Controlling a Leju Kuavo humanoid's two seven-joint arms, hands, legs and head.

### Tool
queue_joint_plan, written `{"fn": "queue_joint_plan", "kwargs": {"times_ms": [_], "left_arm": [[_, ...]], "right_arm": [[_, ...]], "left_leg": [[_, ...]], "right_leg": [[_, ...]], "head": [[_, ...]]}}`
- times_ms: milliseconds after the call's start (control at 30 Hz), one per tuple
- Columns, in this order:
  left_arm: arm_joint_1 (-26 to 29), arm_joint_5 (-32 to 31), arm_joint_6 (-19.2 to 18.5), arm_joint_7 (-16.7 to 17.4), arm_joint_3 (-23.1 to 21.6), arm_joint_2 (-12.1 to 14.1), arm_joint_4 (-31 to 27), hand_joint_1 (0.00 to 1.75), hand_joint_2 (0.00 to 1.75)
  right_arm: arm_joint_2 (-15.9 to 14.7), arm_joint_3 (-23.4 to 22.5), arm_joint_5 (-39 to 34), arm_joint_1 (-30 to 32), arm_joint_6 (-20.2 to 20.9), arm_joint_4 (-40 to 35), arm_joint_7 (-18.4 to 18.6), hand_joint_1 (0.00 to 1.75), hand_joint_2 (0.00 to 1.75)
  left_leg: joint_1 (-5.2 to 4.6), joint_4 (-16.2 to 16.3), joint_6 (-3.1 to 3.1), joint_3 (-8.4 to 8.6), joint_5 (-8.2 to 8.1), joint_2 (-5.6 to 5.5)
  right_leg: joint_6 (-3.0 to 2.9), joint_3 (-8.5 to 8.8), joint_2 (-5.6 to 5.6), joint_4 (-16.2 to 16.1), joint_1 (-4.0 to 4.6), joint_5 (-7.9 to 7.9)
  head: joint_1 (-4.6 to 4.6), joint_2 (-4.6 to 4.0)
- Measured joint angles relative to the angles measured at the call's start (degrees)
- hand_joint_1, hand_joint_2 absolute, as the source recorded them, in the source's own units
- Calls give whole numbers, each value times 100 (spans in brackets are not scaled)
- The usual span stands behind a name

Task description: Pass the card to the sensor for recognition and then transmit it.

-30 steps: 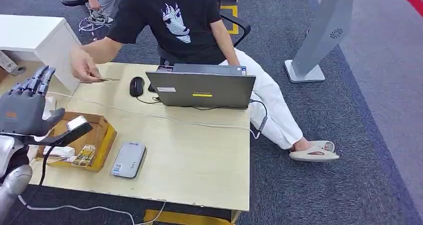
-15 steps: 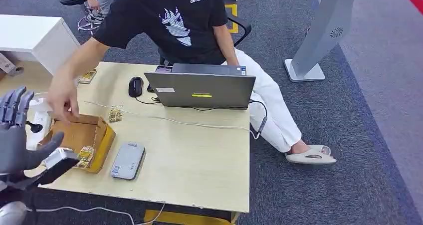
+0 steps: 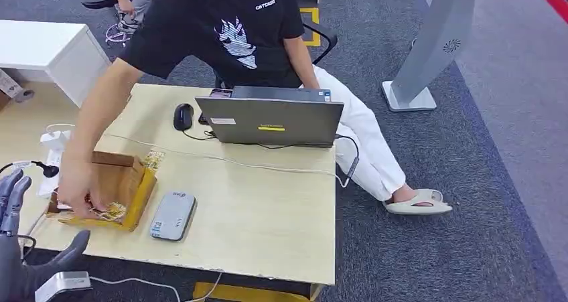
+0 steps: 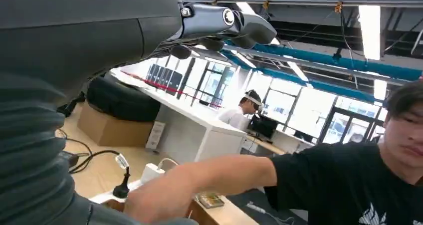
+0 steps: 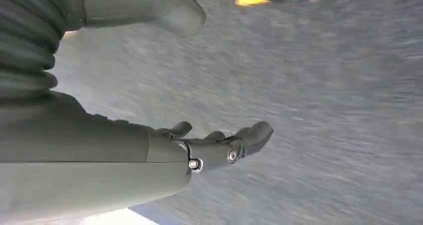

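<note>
A grey card reader [image 3: 173, 215] lies flat on the wooden table [image 3: 268, 215], near its front edge. Left of it is an open cardboard box [image 3: 143, 187] with gold-patterned cards [image 3: 112, 212] inside. Another such card [image 3: 154, 159] lies on the table by the box's far corner. A person in a black shirt reaches an arm [image 3: 100, 121] into the box. My left hand [image 3: 17, 248] is at the table's front left corner, fingers spread, holding nothing; its fingers [image 4: 224, 23] point up toward the person. My right hand [image 5: 219, 145] hangs over grey carpet, empty, fingers loosely extended.
An open laptop [image 3: 271, 118] and a black mouse [image 3: 183, 116] sit at the far side with a white cable across the table. A white power strip [image 3: 50, 155] lies at the left. A grey stand [image 3: 435, 41] rises on the carpet to the right.
My left hand has moved back from above the box to the table's front left corner. The person's hand has moved from the table's far left down into the box.
</note>
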Motion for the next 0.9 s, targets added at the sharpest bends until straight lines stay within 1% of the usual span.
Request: {"fn": "queue_joint_plan", "kwargs": {"times_ms": [67, 100, 133, 167, 200, 233, 267, 333, 367, 533, 600, 667, 700, 767, 867, 900], "left_arm": [[86, 72, -162, -94, 66, -221, -173, 0, 175], [126, 230, -366, -114, 76, -313, -282, 0, 175], [168, 541, -733, -114, 74, -380, -365, 0, 175], [211, 783, -1011, -116, 72, -441, -464, 0, 175], [237, 962, -1161, -116, 70, -505, -549, 0, 175], [241, 1055, -1271, -137, 70, -577, -618, 0, 175], [243, 1066, -1311, -173, 70, -645, -673, 0, 175], [274, 883, -1296, -219, 70, -723, -780, 0, 175], [295, 835, -1291, -218, 70, -743, -824, 0, 175], [332, 841, -1326, -208, 65, -821, -942, 0, 175], [335, 925, -1438, -86, 35, -806, -950, 0, 175], [335, 753, -1457, 123, 22, -758, -950, 0, 175], [342, 598, -1613, 377, 15, -681, -950, 0, 175], [416, 395, -1980, 831, -11, -417, -950, 0, 175], [445, -373, -1857, 1137, -18, -187, -944, 0, 175], [445, -534, -1818, 1264, -18, -144, -928, 0, 175]], "right_arm": [[0, 7, 52, 1, 2, -9, -28, 0, 175], [0, 26, 6, 6, 0, -13, 62, 0, 175], [0, 48, -97, 12, -13, -13, 200, 0, 175], [0, 74, -169, 35, -28, -13, 278, 0, 175], [0, 120, -221, 57, -46, -24, 348, 0, 175], [0, 179, -327, 86, -57, -52, 498, 0, 175], [0, 223, -427, 117, -57, -81, 639, 0, 175], [0, 326, -694, 178, -26, -125, 921, 0, 175], [0, 367, -779, 213, 13, -160, 997, 0, 175], [0, 483, -890, 287, 68, -256, 1119, 0, 175], [0, 490, -989, 298, 151, -300, 1222, 0, 175], [0, 505, -1016, 300, 203, -324, 1272, 0, 175], [0, 505, -1050, 299, 225, -332, 1275, 0, 175], [0, 505, -1047, 283, 265, -334, 1240, 0, 175], [0, 501, -903, 239, 313, -317, 1058, 0, 175], [0, 501, -846, 215, 313, -297, 984, 0, 175]], "left_leg": [[0, 0, 0, 1, 0, -5], [0, 0, 0, 1, 0, -6], [0, 0, 0, 1, 0, -6], [0, 0, 0, -1, 0, -5], [0, 0, 0, -1, -1, -4], [0, 0, 0, -1, -1, -4], [0, 0, 0, 0, -1, -4], [1, 0, 0, 0, -1, -5], [1, 0, 0, 0, -1, -5], [1, 0, 0, 4, -1, -4], [1, 0, 0, 5, -1, -5], [1, 0, 0, 5, -1, -4], [1, 0, 0, 8, -1, -4], [4, 0, -1, 8, -1, -4], [4, 0, -1, 8, 0, -4], [4, 0, -1, 8, 0, -4]], "right_leg": [[0, 4, -4, 0, 0, 0], [0, 4, -5, 0, 0, -1], [0, 3, -6, 0, 0, -1], [0, 10, -5, 0, 0, -1], [0, 8, -3, 0, 0, 0], [0, 8, -3, 0, 0, -1], [0, 9, -3, 0, 0, -1], [-3, 8, -5, 0, 1, -4], [-3, 9, -5, 0, 1, -5], [-3, 4, -4, 0, 1, -5], [-3, 5, -5, 0, 1, -5], [-3, 6, -4, 0, 1, -5], [-3, 7, -4, 0, 1, -5], [-3, 8, -4, 0, 4, -4], [-4, 14, -4, 1, 4, -4], [-4, 15, -4, 1, 4, -4]], "head": [[0, 0], [2, 0], [2, 0], [0, 0], [0, 0], [-2, 0], [0, 0], [2, 0], [0, 0], [2, 0], [0, 0], [0, 0], [2, 0], [2, 0], [0, 0], [0, 0]]}}
